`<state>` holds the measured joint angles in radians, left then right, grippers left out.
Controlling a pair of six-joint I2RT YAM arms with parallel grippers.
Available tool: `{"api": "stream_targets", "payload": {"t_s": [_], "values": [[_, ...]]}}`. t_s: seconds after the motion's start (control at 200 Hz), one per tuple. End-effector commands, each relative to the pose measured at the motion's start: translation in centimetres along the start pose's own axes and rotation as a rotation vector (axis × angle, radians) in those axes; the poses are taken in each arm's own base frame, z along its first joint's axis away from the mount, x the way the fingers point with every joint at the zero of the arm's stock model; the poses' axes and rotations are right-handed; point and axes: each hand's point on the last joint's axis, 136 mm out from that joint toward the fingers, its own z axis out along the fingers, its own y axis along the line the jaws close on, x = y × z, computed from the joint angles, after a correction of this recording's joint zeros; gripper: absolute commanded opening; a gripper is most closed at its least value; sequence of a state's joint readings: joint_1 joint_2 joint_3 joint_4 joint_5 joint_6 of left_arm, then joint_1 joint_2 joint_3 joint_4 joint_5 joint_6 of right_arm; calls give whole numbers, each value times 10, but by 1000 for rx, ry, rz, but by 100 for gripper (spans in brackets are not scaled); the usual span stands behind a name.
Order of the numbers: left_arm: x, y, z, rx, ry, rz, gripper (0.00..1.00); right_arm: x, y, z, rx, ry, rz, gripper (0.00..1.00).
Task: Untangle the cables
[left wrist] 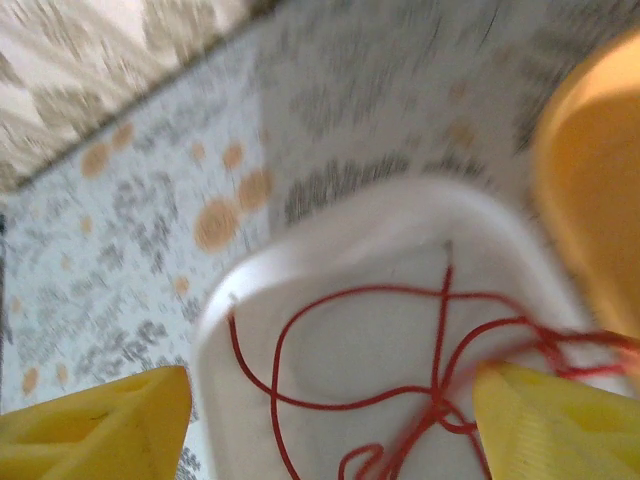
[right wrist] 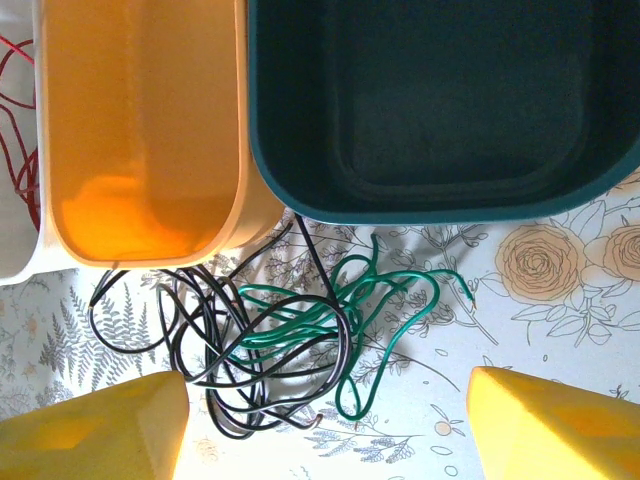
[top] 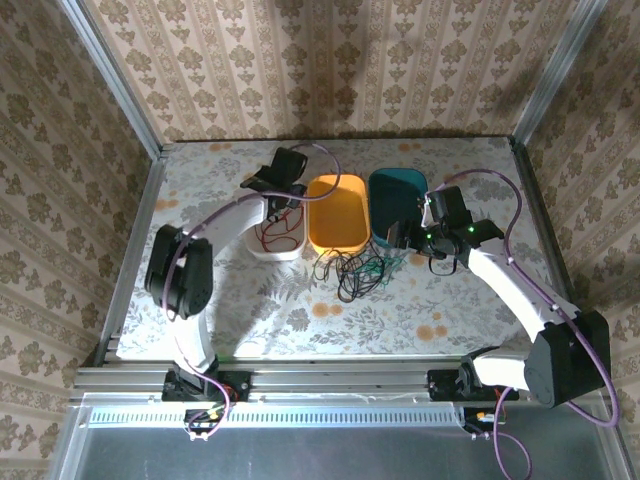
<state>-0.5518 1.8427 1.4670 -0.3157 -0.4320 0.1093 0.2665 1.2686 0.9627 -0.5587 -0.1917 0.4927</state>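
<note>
Floral table (top: 300,320) carrying three bins in a row. Red cables (left wrist: 380,395) lie looped inside the white bin (left wrist: 330,220), with the left gripper (left wrist: 330,400) over them, fingers spread wide. Black cables (right wrist: 215,340) and green cables (right wrist: 330,320) are tangled together on the table, just in front of the orange bin (right wrist: 140,200) and teal bin (right wrist: 450,100). The right gripper (right wrist: 330,400) hangs above, fingers released.

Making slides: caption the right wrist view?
Thin black cables tangle with green cables beside orange plastic tub and teal tub.
</note>
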Motion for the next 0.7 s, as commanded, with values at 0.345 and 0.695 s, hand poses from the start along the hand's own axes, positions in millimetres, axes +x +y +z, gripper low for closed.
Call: {"api": "stream_targets", "payload": {"t_s": [0.345,0.695], "values": [[9,-43,-77,361,-160,-28,76,6,13,8,-23,60,-63,75],[-2,-14,3,344,-83,-143,75,8,17,6,-8,63,-83,75]]}}
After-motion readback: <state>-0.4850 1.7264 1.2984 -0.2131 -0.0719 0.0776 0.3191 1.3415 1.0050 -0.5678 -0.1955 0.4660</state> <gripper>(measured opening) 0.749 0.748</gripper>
